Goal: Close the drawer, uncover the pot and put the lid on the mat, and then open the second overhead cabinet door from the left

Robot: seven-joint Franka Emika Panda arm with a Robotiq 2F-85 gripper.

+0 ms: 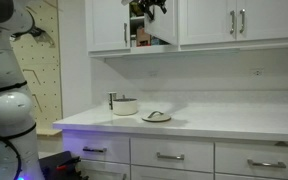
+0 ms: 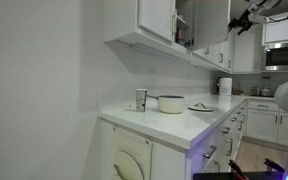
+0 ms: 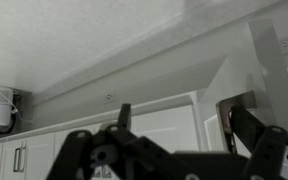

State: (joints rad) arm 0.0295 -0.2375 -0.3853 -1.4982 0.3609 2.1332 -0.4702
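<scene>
Claw [image 3: 180, 110] wide and empty up by the open cabinet door [image 2: 210, 22], pot [image 1: 125, 105] uncovered, lid [image 1: 156, 115] on bench [image 1: 224, 126]

Ext. view faces the surface [image 1: 234, 125] & overhead cabinets [image 1: 234, 20] square-on, mid distance, robot arm [image 1: 4, 70] at left edge. Ext. view w/ bare wall [image 2: 44, 60] at left looks lengthwise along the surface from its end. Both share the pot [image 2: 170, 103]. Wrist view is upside down, counter at the top [image 3: 84, 40], fingers [image 3: 124, 115] along bottom edge.
</scene>
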